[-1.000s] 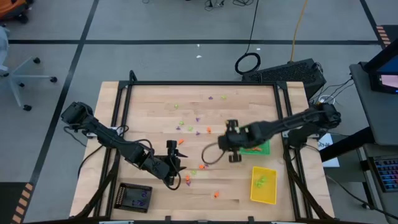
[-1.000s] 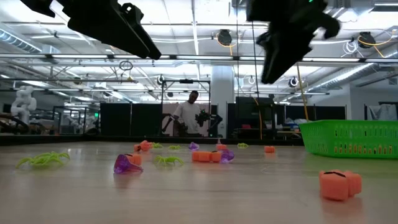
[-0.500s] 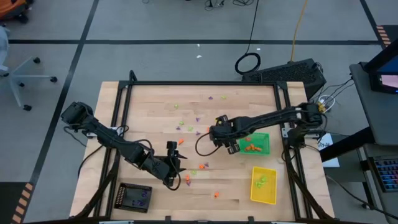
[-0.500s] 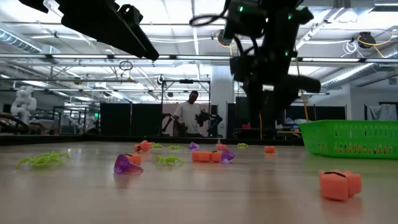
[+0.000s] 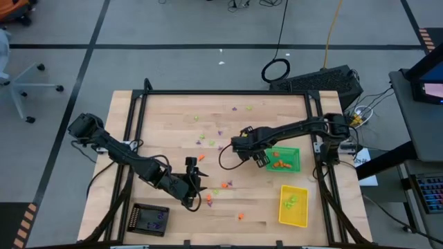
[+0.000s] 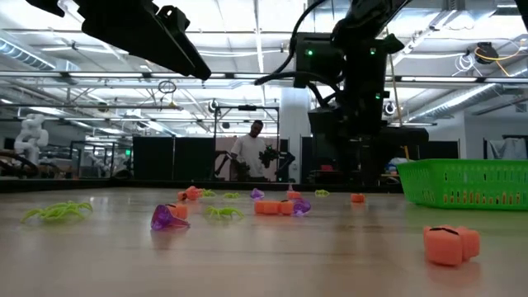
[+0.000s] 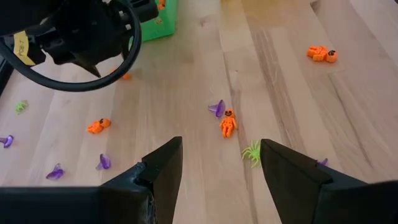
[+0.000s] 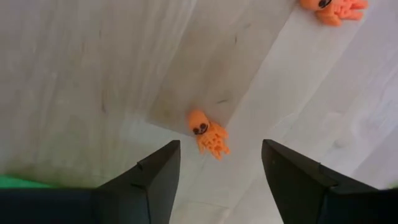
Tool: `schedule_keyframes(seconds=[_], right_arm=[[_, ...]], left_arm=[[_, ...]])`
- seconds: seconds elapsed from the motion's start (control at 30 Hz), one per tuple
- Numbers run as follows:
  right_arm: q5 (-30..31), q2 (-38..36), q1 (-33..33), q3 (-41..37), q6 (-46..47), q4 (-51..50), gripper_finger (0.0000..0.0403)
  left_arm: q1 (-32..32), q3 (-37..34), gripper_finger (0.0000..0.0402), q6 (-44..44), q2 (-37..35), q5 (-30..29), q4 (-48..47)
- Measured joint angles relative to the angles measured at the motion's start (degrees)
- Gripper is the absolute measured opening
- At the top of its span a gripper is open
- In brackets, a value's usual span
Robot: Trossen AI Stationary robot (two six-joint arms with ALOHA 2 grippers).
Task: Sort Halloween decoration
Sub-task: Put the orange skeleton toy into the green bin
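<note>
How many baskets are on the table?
3: a green tray by the right arm, a yellow tray nearer the table's front, and a black tray at the front left corner.

high: overhead, whole table (image 5: 173, 111) | low: table-level | wrists: close, downward

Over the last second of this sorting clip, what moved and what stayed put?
The right gripper came down beside the green tray and opened; it now hangs over an orange trinket lying on the wood, holding nothing. The left gripper stayed open and parked nearer the table's front edge, and the yellow tray and black tray did not shift.
</note>
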Motion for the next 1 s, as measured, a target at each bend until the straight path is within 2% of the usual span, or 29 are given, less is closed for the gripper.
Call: schedule_keyframes(seconds=[0.6,0.73,1.0], right_arm=[[0.3,-0.09,-0.4,-4.96,0.1,6.56,0.0208],[0.18,-0.08,-0.43,-4.98,1.33,6.47,0.0188],[-0.3,0.01,-0.47,-4.98,2.21,6.52,0.0123]], left_arm=[[0.02,-0.01,0.0212,0.0,0.0,0.0,0.13],[0.02,-0.02,0.0212,0.02,0.0,0.0,0.14],[0.02,-0.02,0.0212,0.02,0.0,0.0,0.12]])
